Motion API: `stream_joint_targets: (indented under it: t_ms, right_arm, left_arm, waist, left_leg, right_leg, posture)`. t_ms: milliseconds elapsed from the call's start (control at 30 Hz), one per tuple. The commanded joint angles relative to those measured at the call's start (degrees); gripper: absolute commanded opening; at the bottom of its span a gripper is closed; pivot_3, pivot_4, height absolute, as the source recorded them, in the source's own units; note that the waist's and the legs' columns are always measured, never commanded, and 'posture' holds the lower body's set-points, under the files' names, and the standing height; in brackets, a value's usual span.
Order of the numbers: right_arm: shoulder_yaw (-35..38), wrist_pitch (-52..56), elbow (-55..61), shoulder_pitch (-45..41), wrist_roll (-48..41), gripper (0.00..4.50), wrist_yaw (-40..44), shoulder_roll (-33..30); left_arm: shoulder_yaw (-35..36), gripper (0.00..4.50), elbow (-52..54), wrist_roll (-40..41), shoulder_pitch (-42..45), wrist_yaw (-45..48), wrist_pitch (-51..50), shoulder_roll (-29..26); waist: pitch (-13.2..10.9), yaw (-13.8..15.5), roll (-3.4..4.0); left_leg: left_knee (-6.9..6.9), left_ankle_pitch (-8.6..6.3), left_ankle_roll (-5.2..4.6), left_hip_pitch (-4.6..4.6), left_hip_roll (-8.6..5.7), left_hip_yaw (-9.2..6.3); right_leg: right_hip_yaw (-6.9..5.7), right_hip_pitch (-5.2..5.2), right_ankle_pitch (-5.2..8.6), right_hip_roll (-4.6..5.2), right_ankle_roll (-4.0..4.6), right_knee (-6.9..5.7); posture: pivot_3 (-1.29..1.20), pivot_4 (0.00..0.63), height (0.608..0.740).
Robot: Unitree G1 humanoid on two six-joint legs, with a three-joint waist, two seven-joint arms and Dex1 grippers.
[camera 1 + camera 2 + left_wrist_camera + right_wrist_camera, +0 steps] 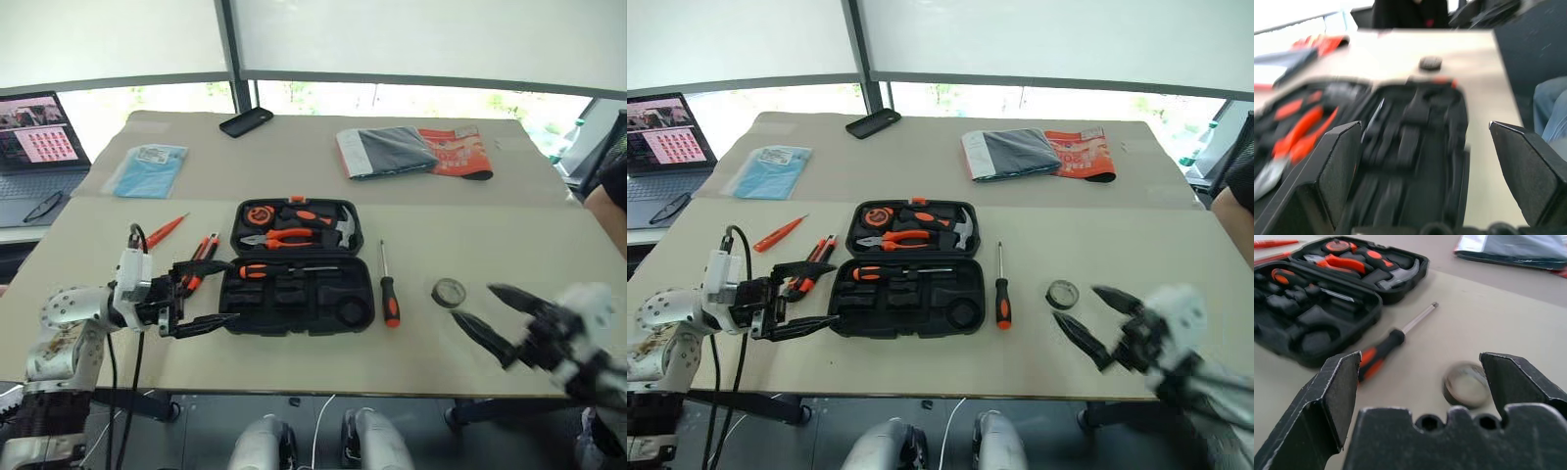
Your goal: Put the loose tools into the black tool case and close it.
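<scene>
The black tool case [294,311] lies open at the table's middle, with pliers, a hammer and a tape measure in the far half. One orange-and-black screwdriver [284,269] rests in the near half. My left gripper [233,291] is open at the case's left edge, empty. Beside it lie an orange-black tool [203,257] and a slim orange screwdriver [165,229]. Right of the case lie a screwdriver [389,289] and a small dark tape roll [449,292]. My right gripper [472,302] hangs open just right of the roll, which also shows in the right wrist view [1466,386].
A black phone [246,121], a blue packet [147,168] and a grey-and-orange bundle [411,152] lie at the table's far side. A laptop [34,147] and glasses [44,206] sit off to the left. A person's arm [612,196] shows at the right edge.
</scene>
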State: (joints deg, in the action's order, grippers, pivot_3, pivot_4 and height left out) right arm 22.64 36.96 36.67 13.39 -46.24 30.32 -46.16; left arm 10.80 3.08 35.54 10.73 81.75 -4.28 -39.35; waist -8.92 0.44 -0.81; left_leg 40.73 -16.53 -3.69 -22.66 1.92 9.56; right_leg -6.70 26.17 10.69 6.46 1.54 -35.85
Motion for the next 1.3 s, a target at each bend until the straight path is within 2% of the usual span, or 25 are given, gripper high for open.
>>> stream_joint_targets:
  t_ms: [33, 167, 300, 500, 700, 800, 1067, 1200, 1300]
  right_arm:
    - [-6.4, 13.9, 1.8, -7.7, -4.7, 4.50, -6.4, -3.2]
    - [-13.1, 26.0, -1.2, -18.3, -4.8, 4.50, -14.7, -1.6]
    - [-16.4, 31.9, -3.1, -24.3, -3.9, 4.50, -18.3, 1.7]
    - [-19.1, 39.0, -6.7, -29.1, -0.1, 4.50, -22.6, 4.8]
    - [-18.7, 44.8, -8.7, -32.4, 1.9, 4.50, -24.2, 8.4]
    - [-19.3, 46.5, -9.4, -33.6, 3.7, 3.80, -25.1, 10.4]
    - [-15.4, 43.0, -7.0, -32.2, 9.6, 1.12, -28.1, 17.4]
    - [-12.1, 38.9, -2.9, -29.3, 11.6, 1.10, -29.0, 20.4]
    - [-10.6, 29.0, 2.4, -26.8, 12.8, 1.10, -25.7, 20.9]
  left_arm:
    - [-1.0, 4.48, 6.2, 2.3, -0.2, -2.7, -2.3, 1.1]
    - [-1.7, 4.48, 10.2, 3.1, -1.1, -4.8, -3.7, 2.3]
    - [-1.6, 4.48, 11.8, 3.6, -2.2, -6.3, -4.0, 2.9]
    - [-1.3, 4.48, 14.3, 4.3, -4.7, -8.0, -3.4, 4.2]
    - [-1.8, 4.48, 14.4, 4.0, -5.1, -7.1, -3.1, 4.2]
    - [-2.6, 4.50, 13.9, 3.4, -4.8, -5.9, -2.5, 4.0]
    - [-3.6, 4.50, 12.0, 2.9, -4.0, -4.3, -1.8, 4.1]
    - [-3.5, 4.50, 11.2, 2.7, -4.4, -3.7, -1.2, 4.2]
    - [-2.0, 4.50, 9.8, 3.1, -4.4, -4.8, -0.8, 4.3]
  waist:
    - [0.0, 0.3, -0.02]
    - [0.0, 0.4, -0.02]
    - [0.0, 0.3, -0.03]
    - [0.0, 0.3, -0.03]
    - [0.0, 0.2, -0.02]
    - [0.0, 0.2, -0.02]
    - [0.0, -0.1, -0.03]
    - [0.0, 0.0, -0.01]
    - [0.0, 0.1, 0.03]
  left_leg:
    - [-0.01, -0.04, -0.08, -0.01, 0.00, -0.01]
    - [0.00, 0.44, -0.24, -0.21, -0.01, -0.10]
    - [0.02, 0.40, -0.35, -0.28, -0.08, -0.07]
    - [0.06, 0.39, -0.37, -0.31, -0.08, -0.05]
    - [0.06, 0.41, -0.32, -0.29, -0.07, -0.06]
    - [0.06, 0.42, -0.30, -0.28, -0.06, -0.06]
    - [0.03, 0.47, -0.18, -0.26, -0.03, -0.06]
    - [0.01, 0.33, 0.07, -0.29, -0.03, -0.06]
    - [0.00, 0.34, 0.06, -0.39, -0.04, -0.07]
  right_leg:
    - [-0.02, 0.01, -0.01, -0.03, -0.02, 0.00]
    - [-0.27, 0.06, -0.11, -0.29, -0.18, 0.03]
    - [-0.26, 0.05, -0.14, -0.29, -0.27, 0.07]
    - [-0.30, 0.05, -0.17, -0.29, -0.34, 0.09]
    - [-0.31, 0.05, -0.18, -0.32, -0.34, 0.06]
    - [-0.32, 0.05, -0.18, -0.34, -0.34, 0.05]
    - [-0.31, 0.06, -0.18, -0.37, -0.34, 0.02]
    - [-0.31, 0.10, -0.18, -0.38, -0.34, 0.03]
    - [-0.34, 0.15, -0.17, -0.39, -0.34, 0.05]
  posture:
    - [0.00, 0.150, 0.740]
    - [0.00, 0.150, 0.740]
    - [0.00, 0.150, 0.740]
    - [0.00, 0.150, 0.740]
    - [0.00, 0.150, 0.740]
    - [0.00, 0.150, 0.740]
    - [0.00, 0.150, 0.740]
    - [0.00, 0.150, 0.740]
    - [0.00, 0.150, 0.740]
